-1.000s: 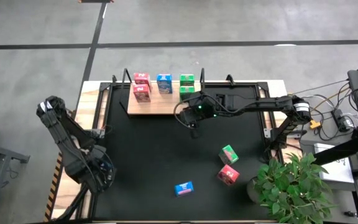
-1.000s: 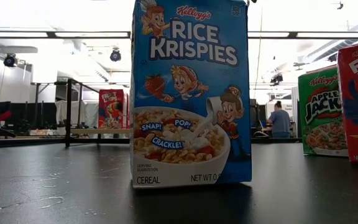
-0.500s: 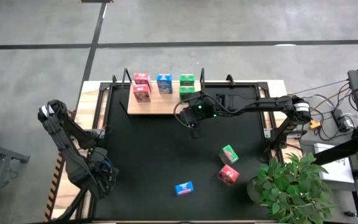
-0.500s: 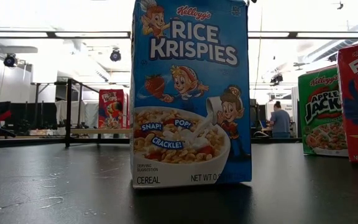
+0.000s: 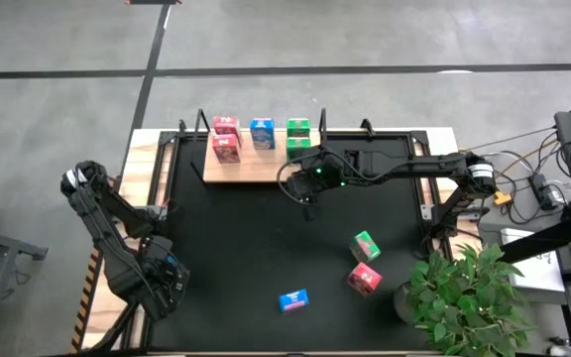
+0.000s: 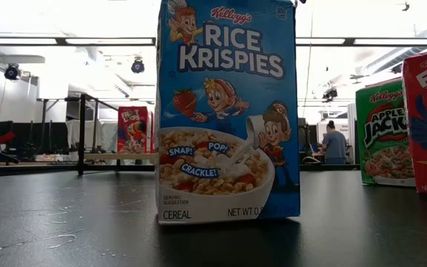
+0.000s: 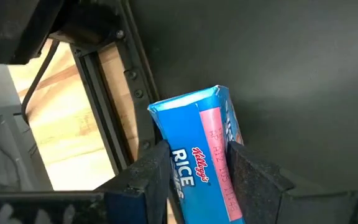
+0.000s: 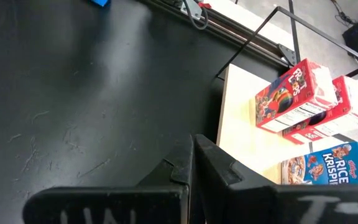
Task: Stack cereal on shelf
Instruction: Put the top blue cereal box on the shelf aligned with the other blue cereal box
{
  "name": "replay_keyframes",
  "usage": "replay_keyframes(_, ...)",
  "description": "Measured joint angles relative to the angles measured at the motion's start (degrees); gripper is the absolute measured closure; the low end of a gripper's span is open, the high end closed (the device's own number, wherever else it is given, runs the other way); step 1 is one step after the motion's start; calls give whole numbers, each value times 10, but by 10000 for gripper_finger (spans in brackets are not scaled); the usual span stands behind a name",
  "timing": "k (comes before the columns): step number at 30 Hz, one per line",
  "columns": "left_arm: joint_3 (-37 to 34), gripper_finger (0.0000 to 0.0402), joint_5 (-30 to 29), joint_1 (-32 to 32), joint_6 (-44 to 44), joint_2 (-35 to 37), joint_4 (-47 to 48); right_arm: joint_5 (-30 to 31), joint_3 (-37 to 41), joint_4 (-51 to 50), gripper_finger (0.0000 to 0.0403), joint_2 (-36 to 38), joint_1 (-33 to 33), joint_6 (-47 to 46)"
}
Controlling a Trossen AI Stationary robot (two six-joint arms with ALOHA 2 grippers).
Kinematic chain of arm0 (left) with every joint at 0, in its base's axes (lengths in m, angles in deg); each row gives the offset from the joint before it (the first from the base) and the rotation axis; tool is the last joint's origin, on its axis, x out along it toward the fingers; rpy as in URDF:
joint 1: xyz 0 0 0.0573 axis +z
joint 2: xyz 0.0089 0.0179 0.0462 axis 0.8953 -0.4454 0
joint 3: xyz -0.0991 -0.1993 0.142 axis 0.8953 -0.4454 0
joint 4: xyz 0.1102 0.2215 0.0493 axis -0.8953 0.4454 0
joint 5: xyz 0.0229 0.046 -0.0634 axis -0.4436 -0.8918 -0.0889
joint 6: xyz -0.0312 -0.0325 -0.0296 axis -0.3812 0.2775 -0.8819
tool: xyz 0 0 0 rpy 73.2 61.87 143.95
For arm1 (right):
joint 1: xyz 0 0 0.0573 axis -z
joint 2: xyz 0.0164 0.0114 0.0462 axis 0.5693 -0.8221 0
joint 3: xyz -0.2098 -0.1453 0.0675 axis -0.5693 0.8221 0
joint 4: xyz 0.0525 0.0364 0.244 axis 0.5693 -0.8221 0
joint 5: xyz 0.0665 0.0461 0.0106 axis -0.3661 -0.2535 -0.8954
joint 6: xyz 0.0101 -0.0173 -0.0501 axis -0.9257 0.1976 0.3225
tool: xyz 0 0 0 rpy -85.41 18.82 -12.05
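One blue box [image 6: 228,111] reads "Kellogg's Rice Krispies" (also "Snap! Crackle! Pop!").

Open black bench [image 5: 236,248] stretches across the middle, broken only by three loose cereal boxes: blue [image 5: 292,299], green [image 5: 365,243] and pink-red [image 5: 363,279]. The shelf [image 5: 251,171] keeps bare wood along its near edge, while the right arm [image 5: 395,171] crosses just beside it.
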Motion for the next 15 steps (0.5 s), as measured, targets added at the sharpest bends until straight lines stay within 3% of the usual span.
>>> replay_keyframes(8,65,262,-166,20,51,11,35,1,0,-1,394,0,0,2)
replay_keyframes(12,84,262,-282,61,145,11,35,1,0,-11,394,0,0,0)
replay_keyframes(15,105,262,-335,105,238,11,34,1,0,-34,394,5,0,-11)
